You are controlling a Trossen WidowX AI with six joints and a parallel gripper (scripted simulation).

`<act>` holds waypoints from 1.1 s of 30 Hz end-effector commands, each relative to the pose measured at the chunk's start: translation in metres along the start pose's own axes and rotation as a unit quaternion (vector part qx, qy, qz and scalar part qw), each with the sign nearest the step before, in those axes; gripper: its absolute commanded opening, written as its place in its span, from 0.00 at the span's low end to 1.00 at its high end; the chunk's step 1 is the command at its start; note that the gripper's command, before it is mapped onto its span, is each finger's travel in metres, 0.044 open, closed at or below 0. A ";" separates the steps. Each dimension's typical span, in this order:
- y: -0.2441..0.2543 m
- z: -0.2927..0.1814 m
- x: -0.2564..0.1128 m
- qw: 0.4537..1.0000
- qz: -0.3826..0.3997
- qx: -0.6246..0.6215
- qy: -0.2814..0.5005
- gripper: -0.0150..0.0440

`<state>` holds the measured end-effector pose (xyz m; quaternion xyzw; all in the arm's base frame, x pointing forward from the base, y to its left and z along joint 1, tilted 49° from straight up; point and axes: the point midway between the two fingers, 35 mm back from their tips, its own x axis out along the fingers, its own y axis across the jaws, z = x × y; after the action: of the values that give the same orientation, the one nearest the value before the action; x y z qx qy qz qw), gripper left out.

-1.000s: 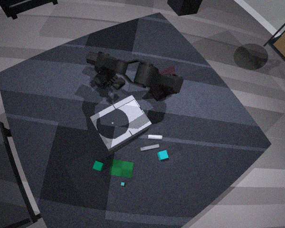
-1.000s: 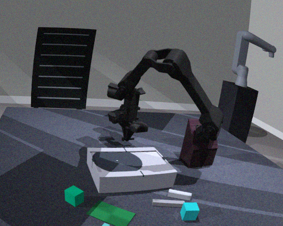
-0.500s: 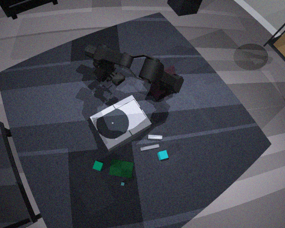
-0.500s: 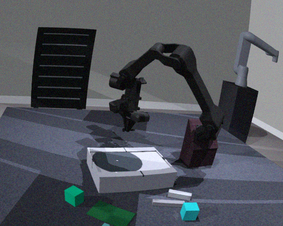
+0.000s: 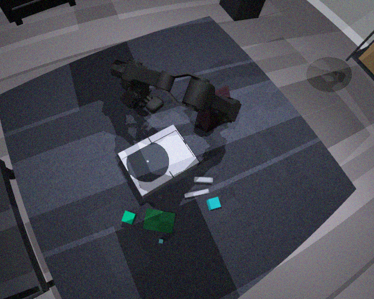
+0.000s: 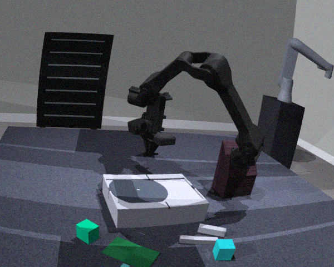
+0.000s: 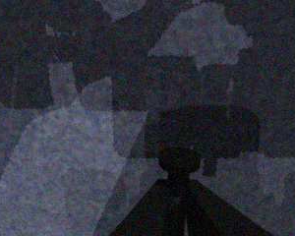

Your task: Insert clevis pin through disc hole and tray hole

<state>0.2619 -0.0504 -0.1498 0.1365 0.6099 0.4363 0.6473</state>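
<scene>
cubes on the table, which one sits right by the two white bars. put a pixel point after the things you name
The cyan cube (image 5: 213, 203) (image 6: 224, 250), brighter than the tiny teal one; the green cube lies across the green sheet, far from the bars.

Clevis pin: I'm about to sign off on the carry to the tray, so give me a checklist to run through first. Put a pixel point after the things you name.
1. Gripper (image 5: 145, 104) (image 6: 151, 154) (image 7: 175, 189) shut on the clevis pin (image 7: 179, 164): ok.
2. Pin's head clear above the fingertips: ok, it shows in the wrist view.
3. Disc (image 5: 158, 161) (image 6: 150, 191) flat inside the tray (image 5: 181, 146) (image 6: 161, 215): ok.
4. Disc's hole open to view: ok, a bright spot shows there.
5. Tray's pin hole lined up beneath it: cannot tell.
6. Pin over the disc's hole: not ok, the gripper is off beyond the tray's far side.
</scene>
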 end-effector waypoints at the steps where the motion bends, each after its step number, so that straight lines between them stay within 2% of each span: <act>1: 0.001 -0.002 0.008 1.000 0.003 0.003 0.000 0.25; 33: 0.002 0.001 0.061 1.000 0.005 0.003 -0.001 0.25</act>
<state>0.2571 -0.0091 -0.1856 0.1372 0.6089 0.4377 0.6472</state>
